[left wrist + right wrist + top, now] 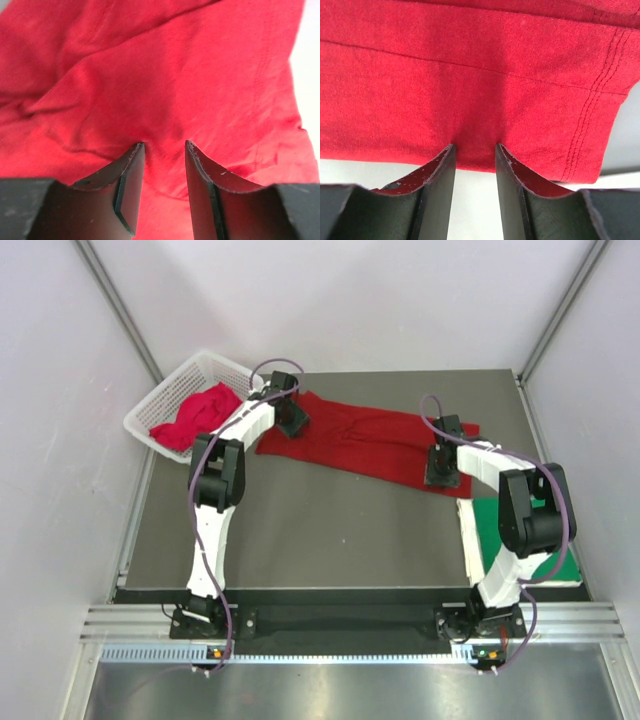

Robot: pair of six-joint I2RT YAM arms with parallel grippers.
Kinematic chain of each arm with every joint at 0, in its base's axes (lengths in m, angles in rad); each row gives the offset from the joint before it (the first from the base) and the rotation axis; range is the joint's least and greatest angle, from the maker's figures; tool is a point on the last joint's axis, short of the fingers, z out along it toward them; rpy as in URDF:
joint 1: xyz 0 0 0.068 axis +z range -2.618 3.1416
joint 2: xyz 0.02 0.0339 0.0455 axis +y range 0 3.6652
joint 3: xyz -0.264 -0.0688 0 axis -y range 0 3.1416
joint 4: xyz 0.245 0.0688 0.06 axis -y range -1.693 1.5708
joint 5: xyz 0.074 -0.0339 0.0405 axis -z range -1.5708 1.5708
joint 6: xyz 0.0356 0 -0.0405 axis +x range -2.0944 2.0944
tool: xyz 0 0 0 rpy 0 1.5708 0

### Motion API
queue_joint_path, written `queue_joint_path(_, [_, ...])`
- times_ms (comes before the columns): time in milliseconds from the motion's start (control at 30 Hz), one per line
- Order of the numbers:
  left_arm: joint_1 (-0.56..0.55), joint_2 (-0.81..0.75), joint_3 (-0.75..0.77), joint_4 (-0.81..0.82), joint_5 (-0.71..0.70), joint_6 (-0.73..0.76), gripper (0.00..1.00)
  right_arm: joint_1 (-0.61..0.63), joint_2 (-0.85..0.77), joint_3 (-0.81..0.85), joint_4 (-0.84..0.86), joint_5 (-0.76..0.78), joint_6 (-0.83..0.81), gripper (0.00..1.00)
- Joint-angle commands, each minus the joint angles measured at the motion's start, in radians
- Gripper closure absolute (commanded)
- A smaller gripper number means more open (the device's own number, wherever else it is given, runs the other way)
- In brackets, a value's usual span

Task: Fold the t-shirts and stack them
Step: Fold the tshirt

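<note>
**Left claw (pixel 162 146) and right claw (pixel 474 146) on one red t-shirt (pixel 370 440)**

Stretched along the desk's (pixel 330 530) far edge. Both a bit apart, cloth between; squeezing or not, cannot tell. Soft, light, floppy: pinch the hem.

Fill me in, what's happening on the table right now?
Both arms are working one red shirt, spread across the table. The left gripper is at one end, the right gripper at its hemmed edge. A green shirt lies at the right; a pinkish shirt sits in the basket.
</note>
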Motion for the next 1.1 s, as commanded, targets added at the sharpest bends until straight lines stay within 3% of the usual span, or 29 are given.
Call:
queue_joint_path(0, [0.012, 0.097, 0.08, -0.049, 0.002, 0.068, 0.56, 0.043, -0.039, -0.055, -0.041, 0.023, 0.04, 0.62])
queue_joint_path(367, [0.043, 0.204, 0.166, 0.107, 0.086, 0.131, 0.57, 0.065, -0.084, 0.057, -0.149, -0.008, 0.124, 0.62])
queue_joint_path(533, [0.045, 0.247, 0.23, 0.144, 0.221, 0.125, 0.59, 0.065, -0.111, 0.123, -0.192, -0.025, 0.141, 0.61])
queue_joint_path(667, [0.043, 0.147, 0.177, 0.084, 0.213, 0.122, 0.57, 0.065, -0.131, 0.174, -0.215, -0.023, 0.115, 0.61])
queue_joint_path(867, [0.045, -0.07, -0.026, 0.073, 0.198, 0.102, 0.54, 0.065, -0.133, 0.169, -0.201, -0.019, 0.104, 0.61])
queue_joint_path(1067, [-0.013, -0.173, -0.139, 0.029, 0.189, 0.064, 0.55, 0.065, -0.136, 0.188, -0.203, -0.028, 0.115, 0.61])
